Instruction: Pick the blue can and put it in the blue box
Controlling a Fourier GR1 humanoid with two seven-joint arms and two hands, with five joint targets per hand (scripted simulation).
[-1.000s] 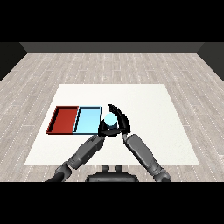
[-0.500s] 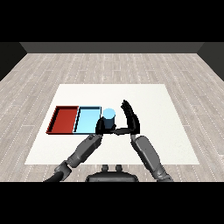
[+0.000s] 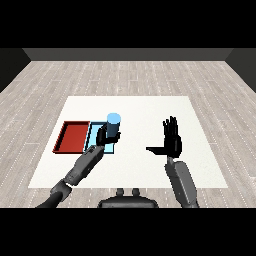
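The blue can (image 3: 114, 125) stands upright at the right edge of the light blue tray (image 3: 94, 134), held by my left hand (image 3: 103, 137), whose fingers curl round its lower part. I cannot tell whether the can rests on the tray or hangs just above it. My right hand (image 3: 172, 139) is well off to the right over the bare table, open, fingers straight up and thumb pointing left, holding nothing.
The red tray (image 3: 73, 137) lies directly left of the light blue tray, touching it. The white table (image 3: 145, 110) spreads around both, with a wooden floor beyond its edges.
My right hand has let go of the can and drawn away to the right, opening flat. The can stays with my left hand and has shifted left to the blue tray's edge.
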